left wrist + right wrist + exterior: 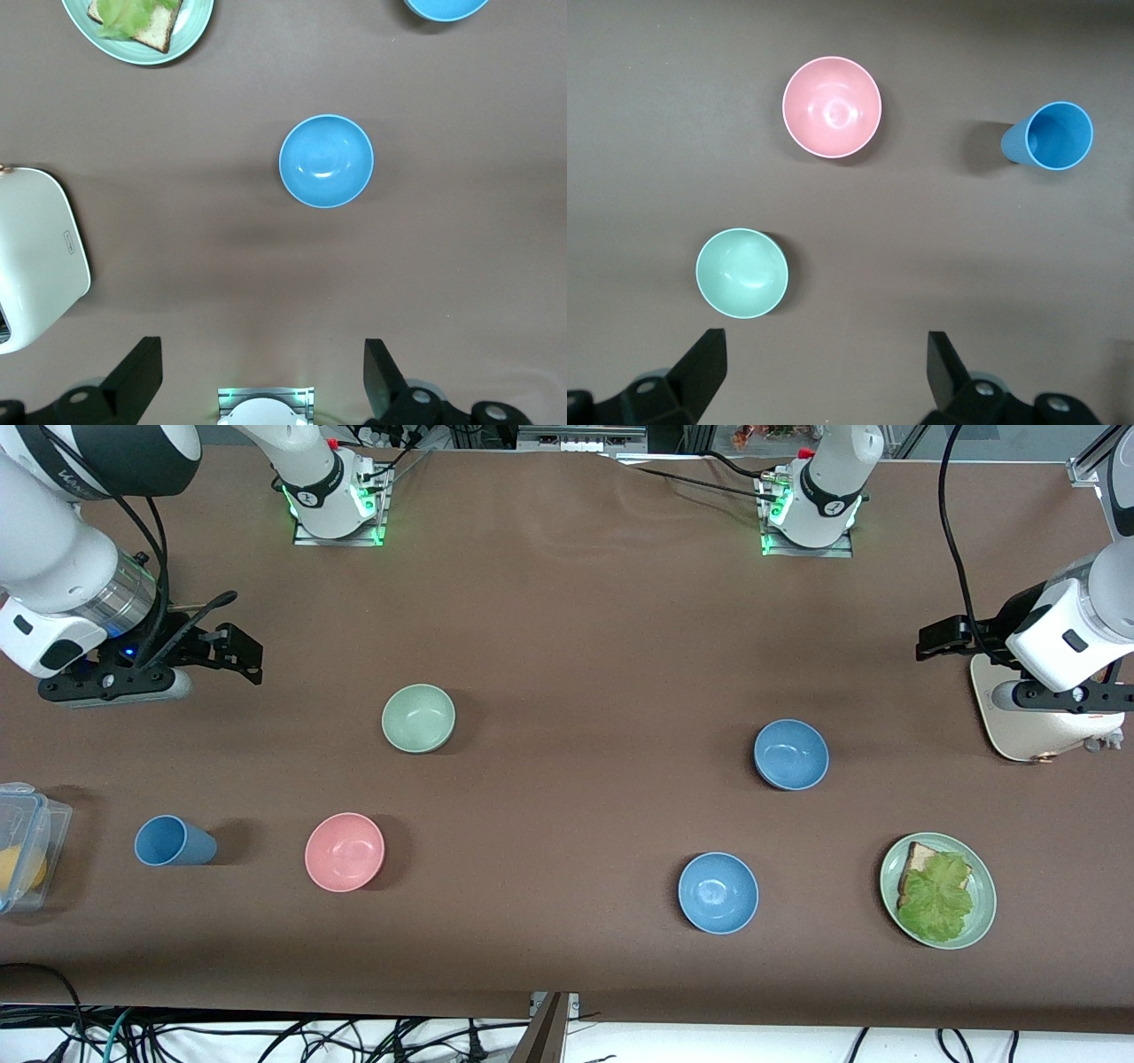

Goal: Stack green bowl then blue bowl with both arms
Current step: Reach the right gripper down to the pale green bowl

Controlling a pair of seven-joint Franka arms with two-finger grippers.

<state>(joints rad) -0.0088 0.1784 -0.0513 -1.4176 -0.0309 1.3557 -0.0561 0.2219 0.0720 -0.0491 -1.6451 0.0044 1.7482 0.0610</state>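
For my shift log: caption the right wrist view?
Open right end effector hovers over the table, with green bowl, pink bowl and blue cup untouched.

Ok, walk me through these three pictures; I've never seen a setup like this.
Two robot arms stand at a brown table. The wide picture looks down from across the table. Each of the other two comes from a camera on one arm's wrist. The left gripper hangs open over the table beside a white appliance, holding nothing. The right gripper hangs open at its own end, also empty. On the table sit the green bowl, a pink bowl, a blue cup, the blue bowl, a brighter blue bowl nearer the camera, and a plate of toast and lettuce.
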